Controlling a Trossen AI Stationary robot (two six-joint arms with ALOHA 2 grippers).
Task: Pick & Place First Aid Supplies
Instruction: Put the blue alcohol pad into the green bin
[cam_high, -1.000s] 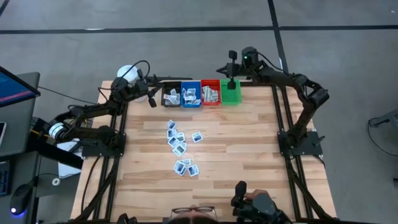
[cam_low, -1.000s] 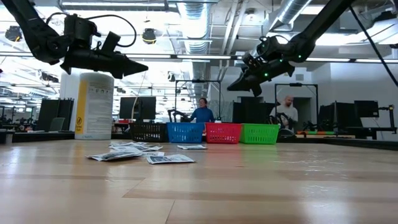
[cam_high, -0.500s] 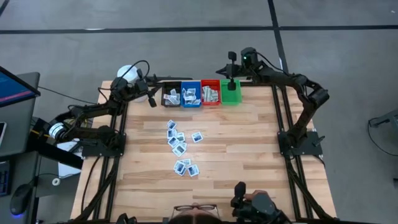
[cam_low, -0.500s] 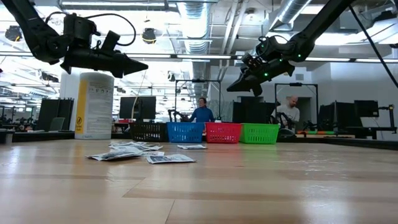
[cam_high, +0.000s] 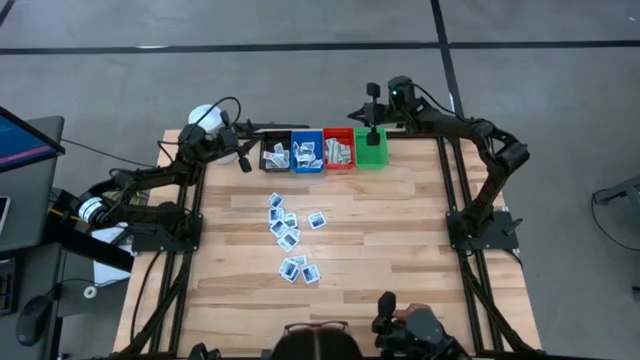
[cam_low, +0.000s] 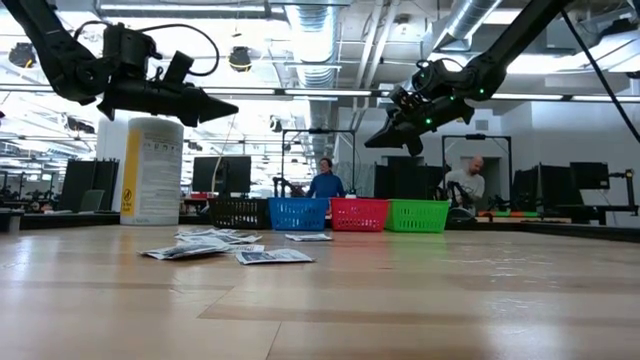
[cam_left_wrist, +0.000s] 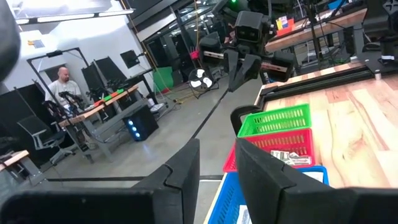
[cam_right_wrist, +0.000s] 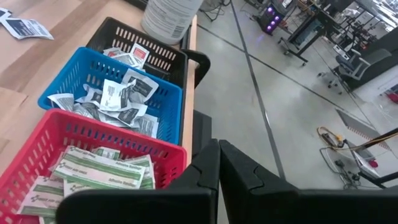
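Note:
Several small white-and-blue packets (cam_high: 290, 236) lie loose on the wooden table; in the low view they show flat on the table (cam_low: 230, 248). More packets fill the black bin (cam_high: 275, 155), blue bin (cam_high: 307, 153) and red bin (cam_high: 339, 152); the green bin (cam_high: 370, 153) stands beside them. My left gripper (cam_low: 228, 107) hovers high near the black bin, slightly open and empty. My right gripper (cam_low: 372, 142) hangs shut and empty above the red and green bins.
A white container with a yellow stripe (cam_high: 205, 118) stands at the far left corner, behind my left arm. The four bins line the table's far edge. A person's head (cam_high: 312, 345) shows at the near edge. People sit in the room beyond the table (cam_low: 325, 180).

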